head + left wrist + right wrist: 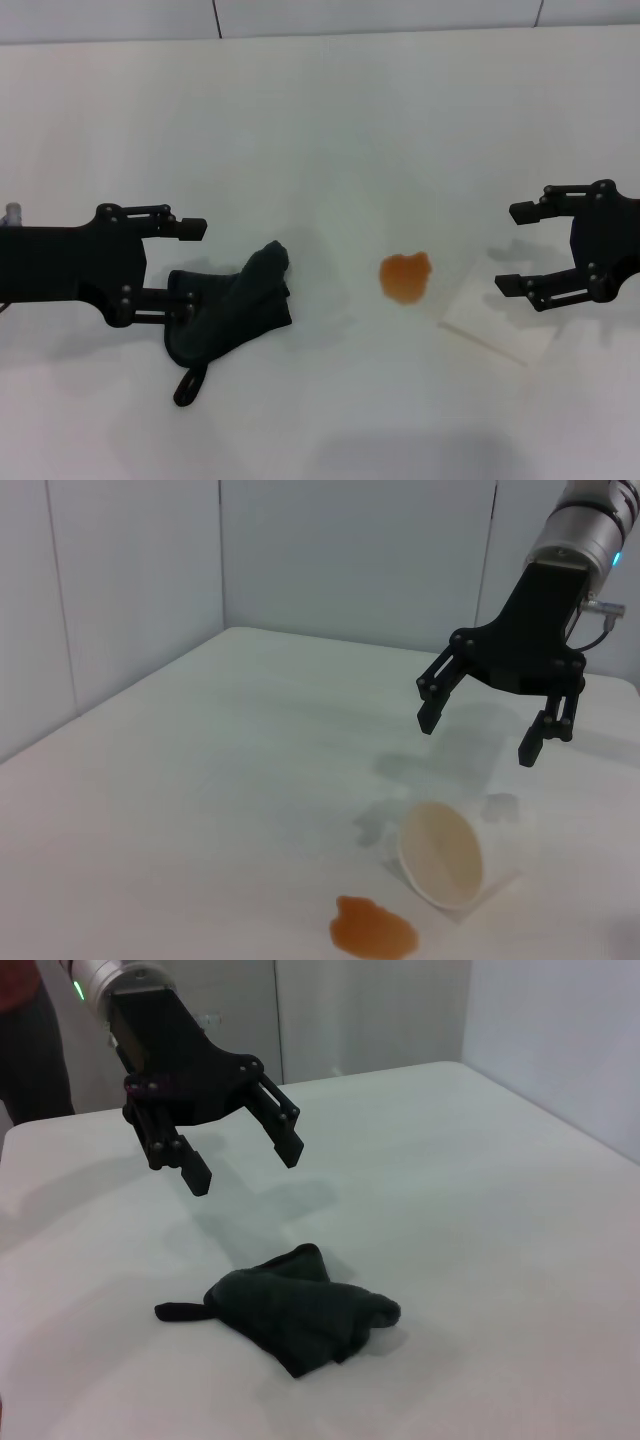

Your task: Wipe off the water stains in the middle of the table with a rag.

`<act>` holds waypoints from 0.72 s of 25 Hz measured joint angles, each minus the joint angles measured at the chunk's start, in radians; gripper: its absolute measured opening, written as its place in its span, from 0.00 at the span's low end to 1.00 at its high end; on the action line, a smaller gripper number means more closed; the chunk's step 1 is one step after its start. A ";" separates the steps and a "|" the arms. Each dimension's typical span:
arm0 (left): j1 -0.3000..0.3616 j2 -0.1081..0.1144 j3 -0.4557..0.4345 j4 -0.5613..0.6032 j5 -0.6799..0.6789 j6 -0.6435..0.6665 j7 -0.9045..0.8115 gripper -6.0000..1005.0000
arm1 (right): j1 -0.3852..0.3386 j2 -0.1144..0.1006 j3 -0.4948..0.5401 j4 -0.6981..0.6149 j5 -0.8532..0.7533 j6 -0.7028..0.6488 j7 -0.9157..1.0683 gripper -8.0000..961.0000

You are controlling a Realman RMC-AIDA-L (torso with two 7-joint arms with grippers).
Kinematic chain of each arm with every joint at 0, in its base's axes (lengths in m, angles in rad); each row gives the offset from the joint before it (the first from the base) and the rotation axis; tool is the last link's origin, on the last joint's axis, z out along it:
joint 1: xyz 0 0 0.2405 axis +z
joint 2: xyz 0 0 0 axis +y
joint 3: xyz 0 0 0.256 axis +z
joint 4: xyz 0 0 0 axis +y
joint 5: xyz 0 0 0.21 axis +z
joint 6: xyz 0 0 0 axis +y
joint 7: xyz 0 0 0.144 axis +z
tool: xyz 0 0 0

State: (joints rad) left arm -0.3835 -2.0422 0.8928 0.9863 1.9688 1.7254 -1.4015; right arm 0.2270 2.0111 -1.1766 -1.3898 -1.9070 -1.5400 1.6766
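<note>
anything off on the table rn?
Yes: an orange-brown blot is spilled mid-table, and a white cup lies tipped on its side beside it, near the right gripper. The rag sits crumpled under the left gripper. Both jaws are open.

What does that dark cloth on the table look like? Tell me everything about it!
The rag is a dark green-black, soft-looking cloth, crumpled into a lumpy heap with folds, with a small loop tab poking out at one end. It lies flat on the white table, to the left of the orange-brown water stains and apart from them. The left claw hangs open above it, not gripping it.
</note>
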 joint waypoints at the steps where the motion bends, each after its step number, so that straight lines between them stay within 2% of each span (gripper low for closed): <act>1: 0.000 -0.001 0.000 0.000 0.001 0.000 0.000 0.77 | 0.000 0.000 0.000 0.000 0.000 0.000 0.000 0.88; 18: -0.006 -0.001 0.001 0.000 0.006 0.001 -0.002 0.77 | 0.002 0.000 0.001 0.008 0.000 0.005 0.000 0.88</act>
State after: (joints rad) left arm -0.3900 -2.0432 0.8937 0.9863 1.9746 1.7266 -1.4039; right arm 0.2290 2.0110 -1.1761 -1.3820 -1.9066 -1.5347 1.6766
